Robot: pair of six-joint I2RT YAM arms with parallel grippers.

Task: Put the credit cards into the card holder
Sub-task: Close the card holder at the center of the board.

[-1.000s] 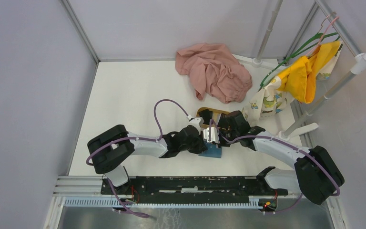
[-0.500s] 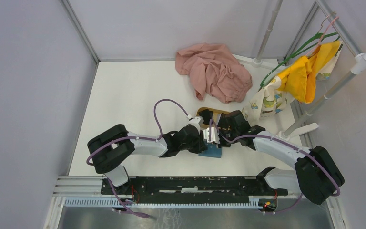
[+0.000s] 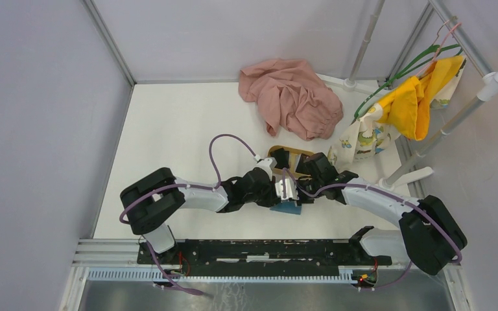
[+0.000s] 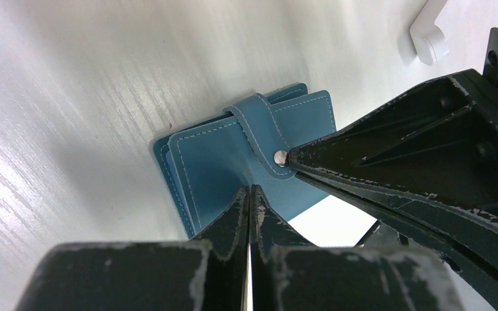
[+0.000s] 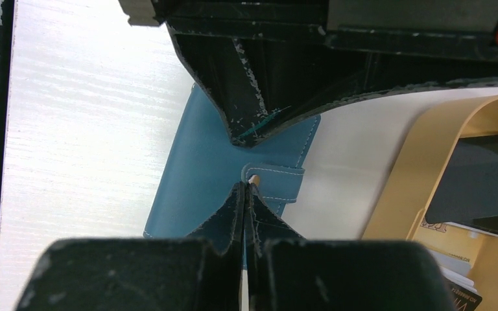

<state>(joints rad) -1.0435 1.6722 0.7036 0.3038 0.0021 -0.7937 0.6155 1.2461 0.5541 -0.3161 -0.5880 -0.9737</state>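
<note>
The teal-blue card holder lies closed on the white table, strap snapped down, as the left wrist view and the right wrist view also show. My left gripper is shut, its tips resting on the cover just short of the snap. My right gripper is shut, its tips at the strap's snap from the opposite side. Neither gripper holds anything. A black credit card lies in the tan wooden tray, with more cards below it.
The wooden tray sits just behind the two gripper heads. A pink cloth lies at the back. A rack with yellow and printed cloths stands at the right, its white foot on the table.
Both gripper heads have barely moved over the card holder. The card holder has stayed in place.
</note>
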